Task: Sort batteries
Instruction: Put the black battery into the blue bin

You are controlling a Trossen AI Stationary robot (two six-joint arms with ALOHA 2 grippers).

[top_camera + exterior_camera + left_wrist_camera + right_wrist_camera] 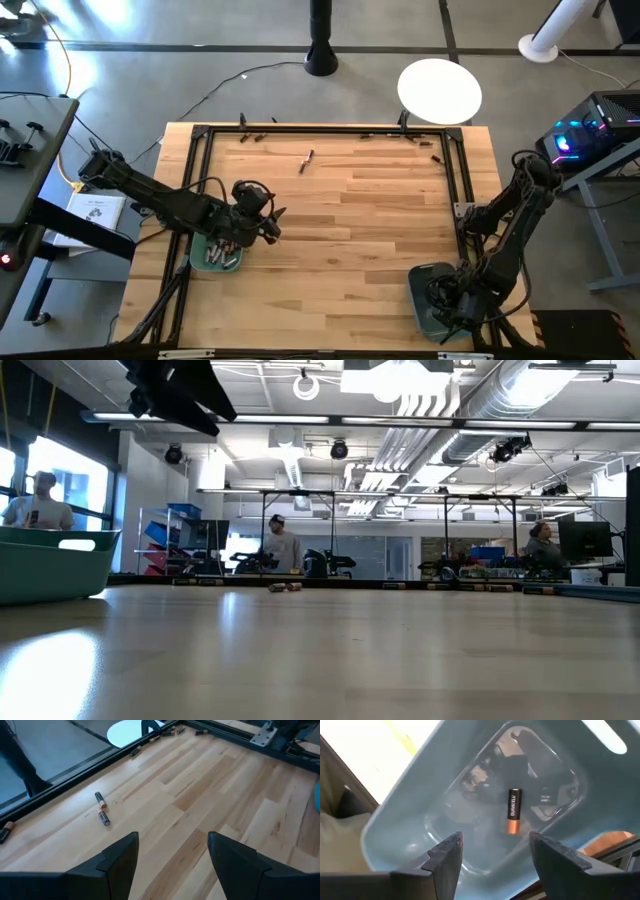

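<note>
At lower right of the high view, the right gripper (492, 865) hangs wide and empty over a teal bin (410, 820) where one Duracell battery (513, 811) lies. The left gripper (172, 862), also spread, faces two batteries (102, 810) on the table (360, 220).

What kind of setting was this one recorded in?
Most likely a robotics lab or open industrial workspace: exposed ceiling ducts and strip lights, rows of benches with monitors where people sit, and a wooden table fenced by a black frame, with teal bins on it.
</note>
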